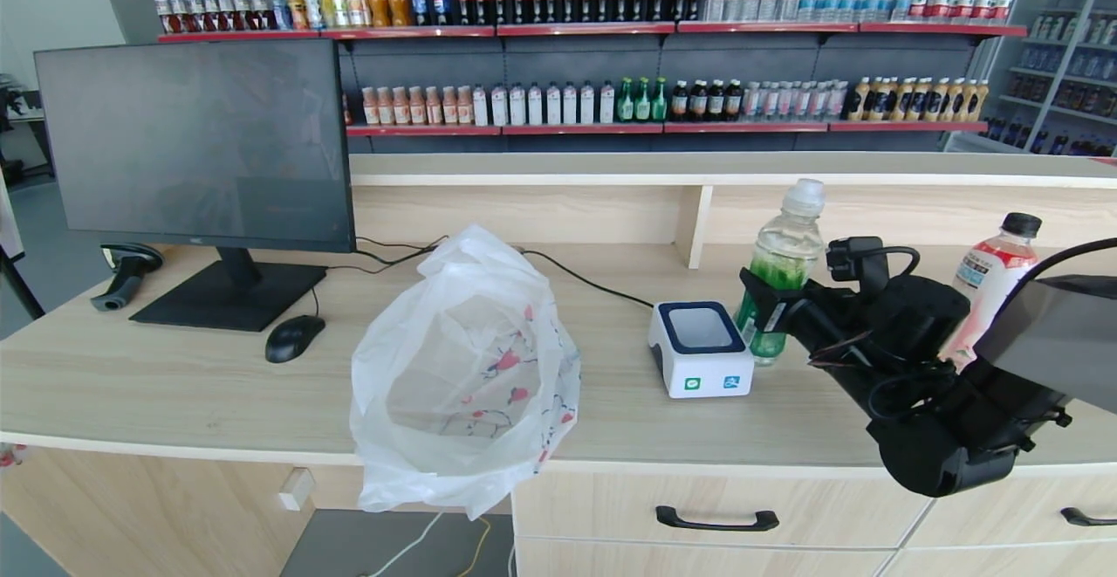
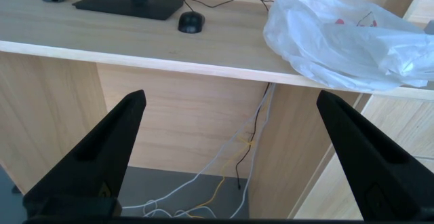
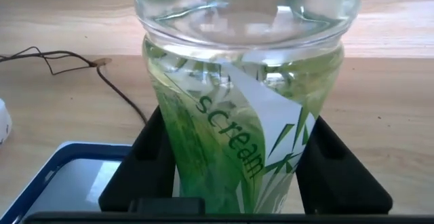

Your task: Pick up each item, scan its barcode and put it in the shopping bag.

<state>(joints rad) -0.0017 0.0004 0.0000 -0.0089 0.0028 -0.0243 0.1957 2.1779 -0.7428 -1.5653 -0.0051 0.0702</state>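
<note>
The head camera looks down from up high at the whole counter (image 1: 174,385). The left wrist camera sits low by the counter's near edge and sees the shopping bag (image 2: 346,41) too. The right wrist camera is very close to the green bottle (image 3: 237,115).

monitor (image 1: 196,136): dark screen, on stand (image 1: 229,293), left rear of counter (image 1: 174,385).
mouse (image 1: 294,338): black, just by stand's front rt corner.
cables (image 1: 393,254): black, on counter right of monitor.
shelves (image 1: 593,29): back wall, 2 rows w/ upright drink bottles (image 1: 558,104).
drawer handle (image 1: 717,520): black, below counter edge.
</note>
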